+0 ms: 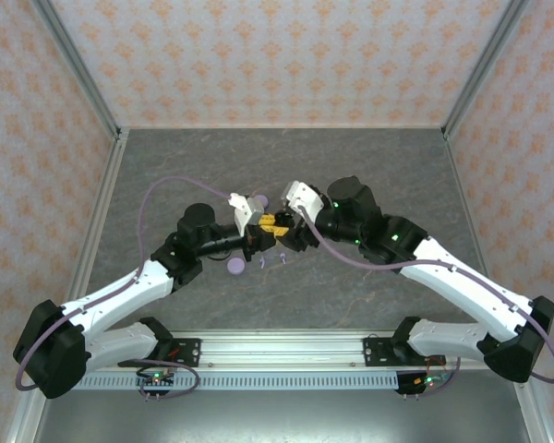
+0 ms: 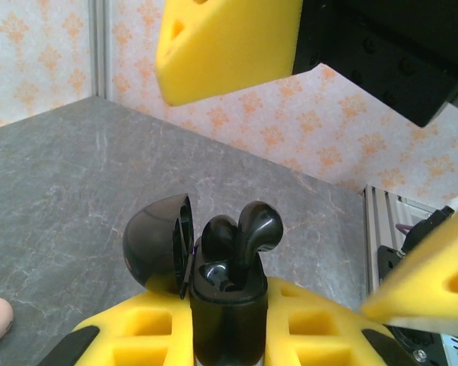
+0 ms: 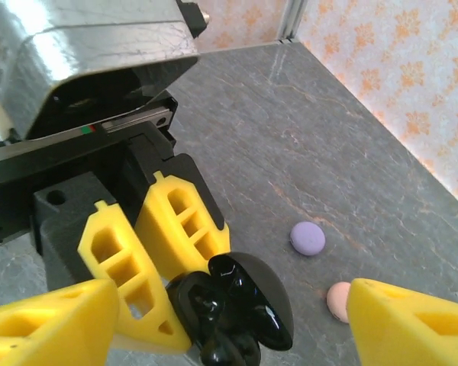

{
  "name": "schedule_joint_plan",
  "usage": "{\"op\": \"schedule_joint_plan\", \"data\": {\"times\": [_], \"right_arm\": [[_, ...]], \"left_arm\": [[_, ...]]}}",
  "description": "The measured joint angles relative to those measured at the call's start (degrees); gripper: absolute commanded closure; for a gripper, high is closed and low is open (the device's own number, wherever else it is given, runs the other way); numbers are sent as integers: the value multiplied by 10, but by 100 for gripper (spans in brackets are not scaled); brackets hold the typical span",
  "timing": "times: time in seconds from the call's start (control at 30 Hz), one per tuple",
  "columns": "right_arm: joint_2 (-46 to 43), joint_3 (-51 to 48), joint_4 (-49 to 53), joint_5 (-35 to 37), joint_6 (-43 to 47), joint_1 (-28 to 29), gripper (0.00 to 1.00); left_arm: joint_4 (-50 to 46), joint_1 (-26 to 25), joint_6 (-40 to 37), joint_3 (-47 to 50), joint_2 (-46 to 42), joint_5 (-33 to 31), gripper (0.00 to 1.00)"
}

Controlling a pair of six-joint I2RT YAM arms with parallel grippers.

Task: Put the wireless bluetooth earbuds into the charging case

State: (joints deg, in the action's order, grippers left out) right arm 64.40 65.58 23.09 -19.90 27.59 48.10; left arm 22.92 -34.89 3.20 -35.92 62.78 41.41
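Two black earbuds [image 2: 256,225] are in the open black charging case [image 2: 227,313]; we cannot tell whether they are fully seated. The left gripper [image 2: 227,339] clamps the case, lid [image 2: 156,244] swung aside. The right gripper [image 3: 229,328] stands wide around it, holding nothing. On the desk [image 3: 290,137] lie a lavender round case [image 3: 308,238] and a pink case [image 3: 338,301], partly cut off.

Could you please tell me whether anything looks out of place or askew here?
We cannot say for sure: there is a black earbud in the open black case clamped in the left gripper, but we cannot tell whether it is fully seated in its slot.
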Motion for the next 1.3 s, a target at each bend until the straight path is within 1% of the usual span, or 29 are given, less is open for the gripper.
{"op": "schedule_joint_plan", "data": {"times": [0.1, 0.23, 0.43, 0.63, 0.83, 1.3], "right_arm": [[-7, 2, 0, -24, -38, -20, 10], [-12, 12, -5, -52, -100, -56, 7], [-21, 13, -3, -81, -175, -113, 5], [-19, 12, 9, -102, -216, -152, 6], [-16, 2, 23, -121, -227, -160, 8], [14, -12, 63, -131, -225, -160, 10]], "left_arm": [[9, 0, 0, 0, 0, -3, 100], [15, 0, 0, 0, 0, -8, 100], [22, 0, 0, 1, 0, -14, 100], [23, 0, 0, 2, 0, -14, 100], [23, 0, 0, 5, 0, -14, 100], [27, 0, 0, 5, 0, -14, 100]]}}
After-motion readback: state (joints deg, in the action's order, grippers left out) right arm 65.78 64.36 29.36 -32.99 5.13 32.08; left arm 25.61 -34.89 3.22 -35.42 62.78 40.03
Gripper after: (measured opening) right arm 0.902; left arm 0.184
